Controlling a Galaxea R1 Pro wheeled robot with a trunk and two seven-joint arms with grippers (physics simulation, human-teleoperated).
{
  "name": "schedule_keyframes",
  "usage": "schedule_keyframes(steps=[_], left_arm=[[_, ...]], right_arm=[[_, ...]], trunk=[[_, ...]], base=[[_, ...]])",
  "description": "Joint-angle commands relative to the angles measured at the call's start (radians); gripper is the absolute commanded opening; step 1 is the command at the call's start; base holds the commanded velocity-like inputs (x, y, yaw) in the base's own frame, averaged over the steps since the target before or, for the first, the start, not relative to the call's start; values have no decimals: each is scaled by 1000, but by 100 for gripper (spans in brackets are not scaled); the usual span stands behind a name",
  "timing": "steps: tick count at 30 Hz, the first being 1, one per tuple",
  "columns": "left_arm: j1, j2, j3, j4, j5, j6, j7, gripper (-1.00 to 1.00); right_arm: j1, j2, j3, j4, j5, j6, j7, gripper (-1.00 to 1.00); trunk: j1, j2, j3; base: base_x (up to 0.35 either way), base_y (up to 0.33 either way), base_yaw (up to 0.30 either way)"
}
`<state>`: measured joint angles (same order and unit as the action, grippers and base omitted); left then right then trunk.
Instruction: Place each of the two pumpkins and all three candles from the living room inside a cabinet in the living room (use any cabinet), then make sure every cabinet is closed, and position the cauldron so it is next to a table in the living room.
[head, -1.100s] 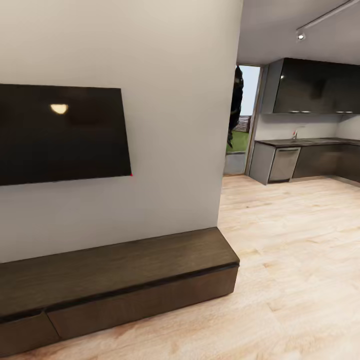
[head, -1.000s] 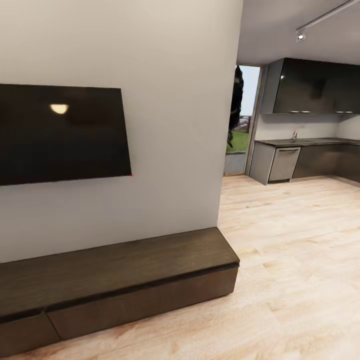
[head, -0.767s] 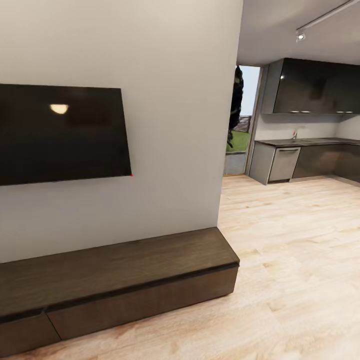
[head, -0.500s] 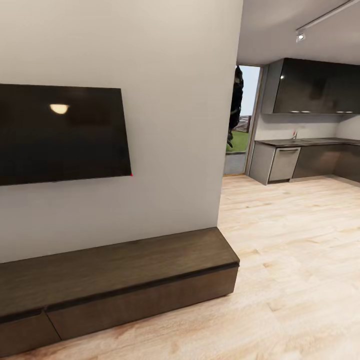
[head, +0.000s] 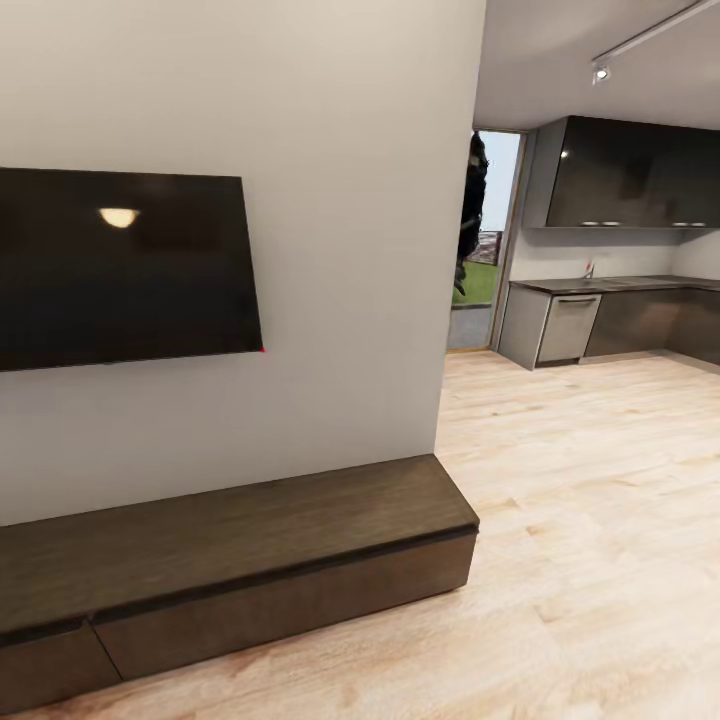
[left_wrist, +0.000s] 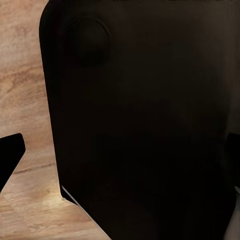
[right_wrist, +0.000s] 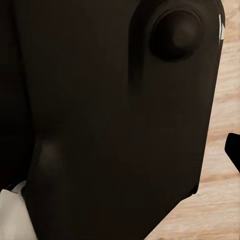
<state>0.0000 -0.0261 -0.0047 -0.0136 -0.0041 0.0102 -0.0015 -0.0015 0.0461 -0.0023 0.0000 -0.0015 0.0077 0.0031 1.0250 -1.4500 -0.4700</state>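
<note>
Jaws unclear at both wrists; cabinet (head: 270, 560) lies closed ahead.

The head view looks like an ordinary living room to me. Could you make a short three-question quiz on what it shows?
1. True or false: the drawers of the cabinet look shut.
2. What hangs on the wall above it? A) mirror B) dark screen C) shelf
3. Fill in: the kitchen counter lies to the ____ of the white wall.

Key: 1 true; 2 B; 3 right.
</note>
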Motion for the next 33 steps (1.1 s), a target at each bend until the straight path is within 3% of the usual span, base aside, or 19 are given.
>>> schedule_keyframes(steps=[1,15,26,33], left_arm=[[0,0,0,0,-1,0,0,100],[0,0,0,0,-2,-2,0,100],[0,1,-1,0,-2,-6,0,100],[0,1,-3,0,-4,-60,0,100]], right_arm=[[0,0,0,0,0,0,0,100],[0,1,10,0,9,2,-1,100],[0,4,10,0,9,6,-2,100],[0,3,10,0,9,6,-2,100]], trunk=[[0,0,0],[0,0,-6],[0,0,-19],[0,0,-28]], base=[[0,-54,0],[-96,-194,82],[-29,-17,188],[-1,0,182]])
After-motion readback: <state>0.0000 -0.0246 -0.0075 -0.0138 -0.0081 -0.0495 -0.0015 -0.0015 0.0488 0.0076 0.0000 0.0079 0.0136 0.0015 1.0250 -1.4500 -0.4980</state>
